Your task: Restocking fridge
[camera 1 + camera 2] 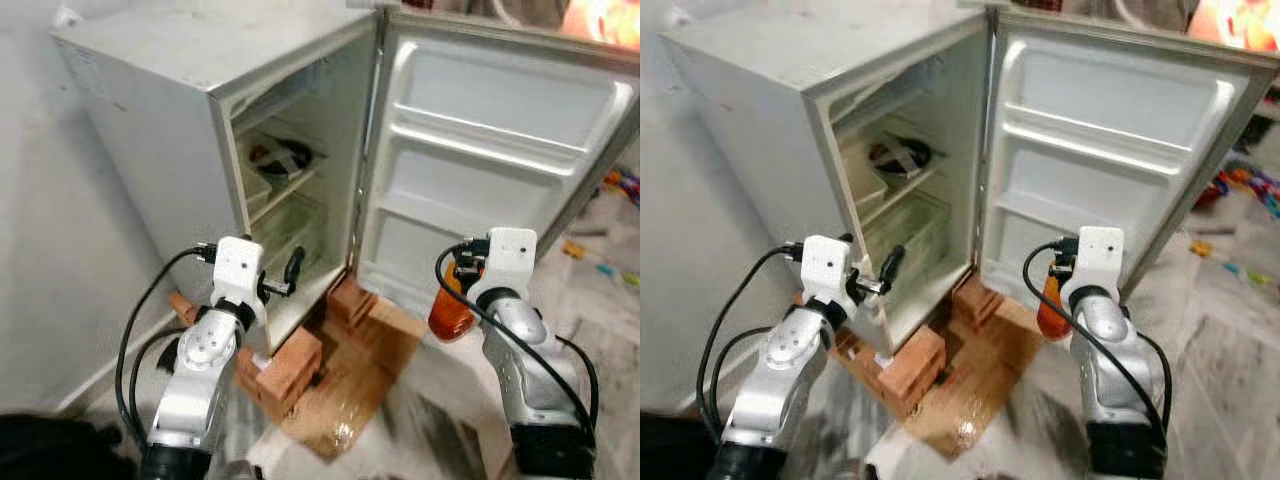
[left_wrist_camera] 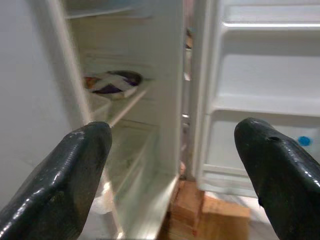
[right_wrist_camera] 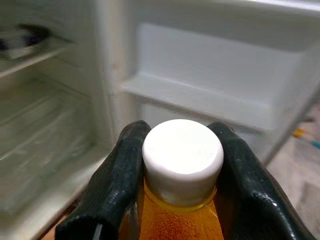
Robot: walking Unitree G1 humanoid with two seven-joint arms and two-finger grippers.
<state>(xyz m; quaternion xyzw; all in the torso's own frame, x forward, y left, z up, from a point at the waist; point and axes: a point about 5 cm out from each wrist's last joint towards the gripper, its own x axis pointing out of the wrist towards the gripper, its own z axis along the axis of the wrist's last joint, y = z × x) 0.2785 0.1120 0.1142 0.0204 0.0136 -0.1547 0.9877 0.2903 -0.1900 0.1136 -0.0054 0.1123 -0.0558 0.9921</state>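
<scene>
A small white fridge [image 1: 150, 110] stood with its door [image 1: 500, 150] swung wide, raised off the floor on bricks [image 1: 290, 365] over a sheet of cardboard [image 1: 370, 375], probably to keep it level and dry. The right gripper [image 3: 182, 165] clamped an orange bottle [image 1: 448, 305] just under its white cap [image 3: 182, 152], a finger on each side of the neck so the bottle hung upright. It was held low, near the door's bottom shelf [image 1: 400, 275], which looked like where it would go. The left gripper [image 2: 175, 155] hovered with its 2 fingers spread wide and nothing between them, at the front edge of the fridge body. Inside, a dark packet [image 1: 280, 158] lay on a middle shelf above a clear drawer [image 1: 290, 225].
</scene>
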